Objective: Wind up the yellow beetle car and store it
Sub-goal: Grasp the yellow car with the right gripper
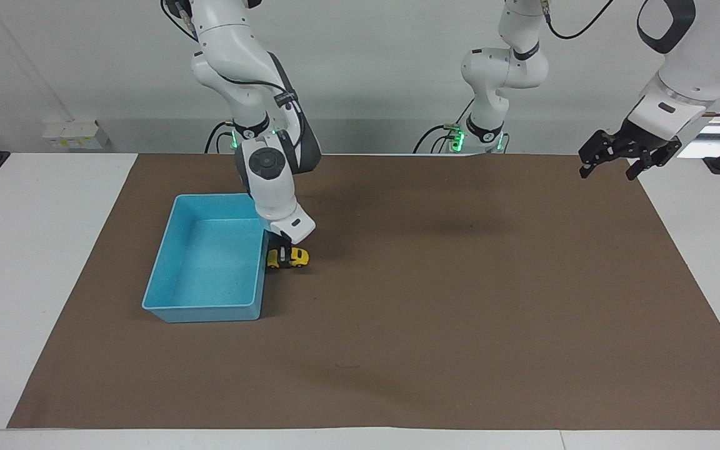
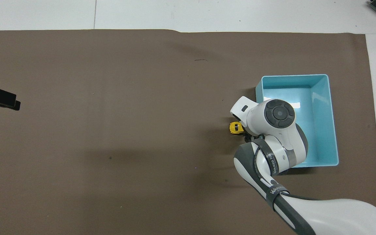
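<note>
brown matting covers the white counter (image 1: 35, 281). my right claw (image 1: 282, 257) is down and clenched on the yellow beetle car (image 1: 297, 256), which sits on the mat just beside the blue bin (image 1: 175, 247). i judge this the grasp; next i would drag it backward to wind it. my left claw (image 1: 613, 156) waits released, raised at its own end.

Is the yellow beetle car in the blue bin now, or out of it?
Out. The yellow beetle car stands on the brown mat beside the blue bin, and the right gripper is shut on it.
</note>
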Controlling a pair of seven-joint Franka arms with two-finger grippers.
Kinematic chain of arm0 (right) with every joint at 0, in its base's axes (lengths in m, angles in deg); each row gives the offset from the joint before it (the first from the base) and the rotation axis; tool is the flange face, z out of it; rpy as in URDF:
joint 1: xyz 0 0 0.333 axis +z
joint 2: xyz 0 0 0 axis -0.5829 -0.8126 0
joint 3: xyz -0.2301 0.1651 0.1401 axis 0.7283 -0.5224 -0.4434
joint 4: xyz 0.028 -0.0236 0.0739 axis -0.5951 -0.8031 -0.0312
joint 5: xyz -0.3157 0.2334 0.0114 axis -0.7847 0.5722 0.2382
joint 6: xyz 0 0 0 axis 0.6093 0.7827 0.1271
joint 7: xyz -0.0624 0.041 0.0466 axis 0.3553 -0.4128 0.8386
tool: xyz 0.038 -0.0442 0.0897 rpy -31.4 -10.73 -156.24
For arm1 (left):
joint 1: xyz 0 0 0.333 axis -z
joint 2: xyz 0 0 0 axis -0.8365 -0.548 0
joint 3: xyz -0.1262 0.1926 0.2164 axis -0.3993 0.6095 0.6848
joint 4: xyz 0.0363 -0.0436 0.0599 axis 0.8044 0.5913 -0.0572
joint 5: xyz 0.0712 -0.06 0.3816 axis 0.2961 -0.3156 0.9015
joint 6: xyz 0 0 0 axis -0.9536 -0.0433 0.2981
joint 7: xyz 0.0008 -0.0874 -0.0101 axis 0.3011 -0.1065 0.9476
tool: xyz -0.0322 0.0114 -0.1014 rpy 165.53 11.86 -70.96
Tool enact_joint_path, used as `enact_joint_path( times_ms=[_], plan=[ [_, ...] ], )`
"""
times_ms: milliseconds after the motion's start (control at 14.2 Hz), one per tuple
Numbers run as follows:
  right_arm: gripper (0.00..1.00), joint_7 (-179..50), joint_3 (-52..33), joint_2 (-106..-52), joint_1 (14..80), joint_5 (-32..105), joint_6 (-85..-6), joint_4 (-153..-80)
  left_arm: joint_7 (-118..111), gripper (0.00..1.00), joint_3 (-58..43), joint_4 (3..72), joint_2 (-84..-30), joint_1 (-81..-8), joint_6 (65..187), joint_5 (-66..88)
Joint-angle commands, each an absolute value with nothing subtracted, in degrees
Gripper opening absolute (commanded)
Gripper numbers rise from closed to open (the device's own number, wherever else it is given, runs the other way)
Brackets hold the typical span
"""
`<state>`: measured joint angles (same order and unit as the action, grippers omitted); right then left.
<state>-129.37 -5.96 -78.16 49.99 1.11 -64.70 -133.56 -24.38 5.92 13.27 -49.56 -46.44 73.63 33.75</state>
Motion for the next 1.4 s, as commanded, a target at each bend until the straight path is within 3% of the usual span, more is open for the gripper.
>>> enact_joint_path(
  times_ms=[0, 211, 1333],
  plan=[
    [0.0, -129.9, -5.8, -78.4, 50.3, 0.2, -62.1, -130.8, -23.9, 1.0, 5.7, 13.0, -49.0, -46.8, 72.6, 33.2],
    [0.0, -128.1, -5.8, -78.3, 51.8, 0.2, -57.8, -127.6, -23.9, 1.0, 5.8, 13.0, -49.0, -46.8, 72.6, 33.2],
    [0.0, -124.3, -5.8, -77.8, 53.2, 0.3, -53.5, -123.4, -23.9, 1.0, 5.7, 13.0, -49.0, -46.8, 72.6, 33.2]
  ],
)
